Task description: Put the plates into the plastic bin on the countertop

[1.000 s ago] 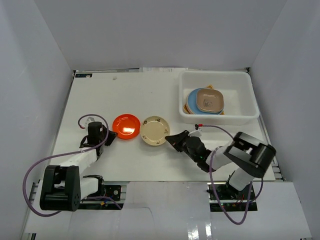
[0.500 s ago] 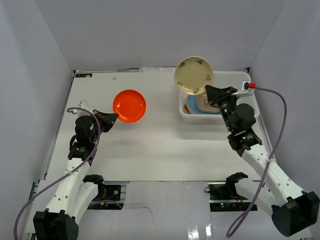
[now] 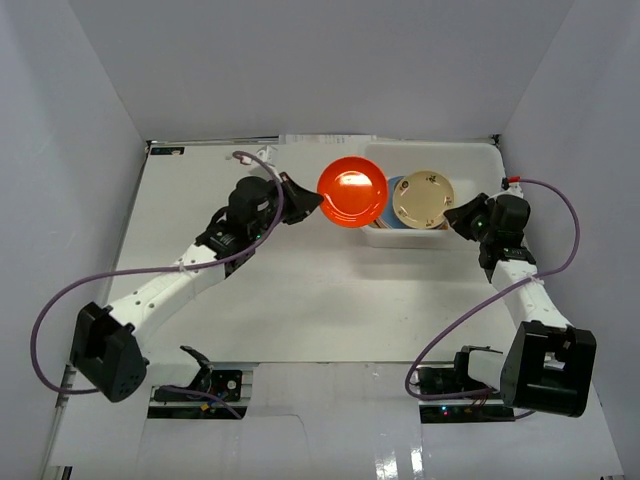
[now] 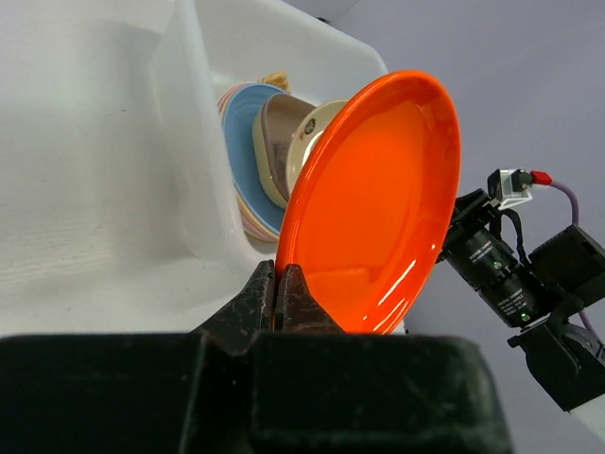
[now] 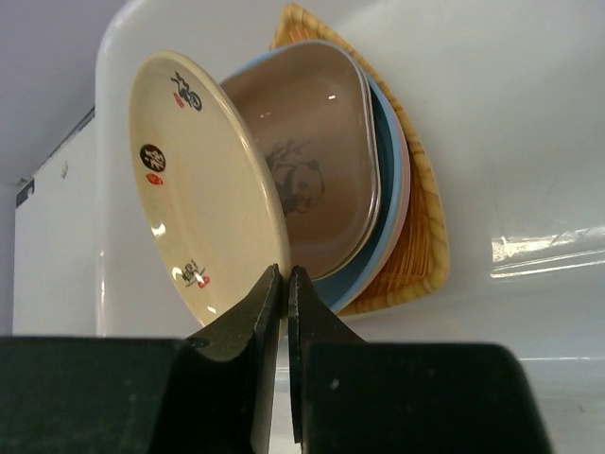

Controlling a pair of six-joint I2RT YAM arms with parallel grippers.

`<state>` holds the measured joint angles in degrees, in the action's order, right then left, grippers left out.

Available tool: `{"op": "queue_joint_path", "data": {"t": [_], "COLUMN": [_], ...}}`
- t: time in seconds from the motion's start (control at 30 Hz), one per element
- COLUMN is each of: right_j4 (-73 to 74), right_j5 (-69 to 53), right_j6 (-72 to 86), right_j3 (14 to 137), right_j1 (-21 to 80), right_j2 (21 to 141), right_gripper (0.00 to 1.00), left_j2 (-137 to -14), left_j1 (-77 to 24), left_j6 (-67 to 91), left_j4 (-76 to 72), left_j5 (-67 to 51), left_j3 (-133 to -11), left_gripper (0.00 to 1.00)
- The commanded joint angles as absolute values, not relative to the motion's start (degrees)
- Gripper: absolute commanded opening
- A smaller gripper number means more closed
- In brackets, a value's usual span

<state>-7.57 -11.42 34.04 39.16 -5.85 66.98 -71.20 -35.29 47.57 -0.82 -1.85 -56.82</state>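
Pinching at the rim: left tool (image 4: 281, 284) clenched on the lower edge of the orange-red plate (image 4: 378, 208), fingers closed thin on the lip so the dish is held nearly flat. Edge grip probably chosen because a flat plate offers nothing else to hold. Plate hangs clear of the tabletop (image 3: 250, 290), just beside the left wall of the plastic bin (image 3: 478, 175), overlapping its rim in the top view. Not yet inside.

Right tool (image 5: 281, 284) likewise clamped on the rim of the cream plate (image 5: 203, 189), slightly tilted, printed face showing. It is over the bin, close to the stack there: pinkish-brown rounded-square dish (image 5: 321, 161) on top, blue plate (image 5: 390, 161) under it, orange-tan patterned one (image 5: 416, 236) at the bottom. Whether the cream plate touches the stack, cannot tell.

Judgement: cream plate goes down first; orange-red plate held at the wall, likely so the arms do not crowd. Risk: a tilted plate sliding off the stack on release.
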Motion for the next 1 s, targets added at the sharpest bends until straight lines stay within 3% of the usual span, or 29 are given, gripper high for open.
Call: {"op": "queue_joint_path", "data": {"t": [0.0, 0.07, 0.1, 0.17, 0.2, 0.3, 0.57, 0.83, 0.87, 0.97], "right_j4": [-11.3, -11.3, -11.0, -9.7, -9.3, -7.1, -1.4, -1.1, -1.2, -1.4], "right_j5": [-18.4, -18.9, -19.2, -18.2, -17.1, -14.7, -6.0, -15.4, -15.9, -17.0], "right_j6": [33.4, 33.7, 33.6, 32.9, 32.6, 32.1, 32.5, 32.8, 32.9, 32.9], "right_j3": [39.0, 38.8, 38.8, 38.9, 38.8, 39.5, 39.6, 38.8, 38.5, 37.4], "right_j1": [-6.2, -6.2, -6.2, -6.2, -6.2, -6.8, -9.1, -8.9, -8.9, -8.8], "right_j2": [68.5, 69.3, 69.1, 68.4, 66.6, 62.6, 44.9, 41.7, 41.5, 41.5], "right_gripper": [0.08, 0.14, 0.34, 0.51, 0.69, 0.87, 0.78, 0.75, 0.75, 0.74], "left_j2": [-75.5, -80.4, -82.0, -86.6, -88.1, -93.5, -106.5, -119.4, -120.3, -123.4], "left_j1": [-39.9, -41.6, -42.1, -42.6, -43.1, -43.9, -45.1, -45.7, -45.7, -45.7], "left_j6": [44.1, 43.4, 43.0, 42.8, 42.7, 42.5, 42.7, 41.2, 40.8, 40.3], "left_j4": [-3.9, -3.6, -3.4, -1.9, -1.6, -0.4, 5.2, 13.9, 14.6, 17.9], "left_j5": [1.8, 2.5, 2.8, 3.4, 3.8, 4.5, 4.3, 4.0, 4.2, 3.1], "left_j3": [-64.4, -68.9, -70.2, -74.4, -75.8, -80.7, -92.4, -107.6, -108.8, -114.1], "left_gripper": [0.00, 0.00, 0.00, 0.00, 0.00, 0.00, 0.00, 0.00, 0.02, 0.20]}}
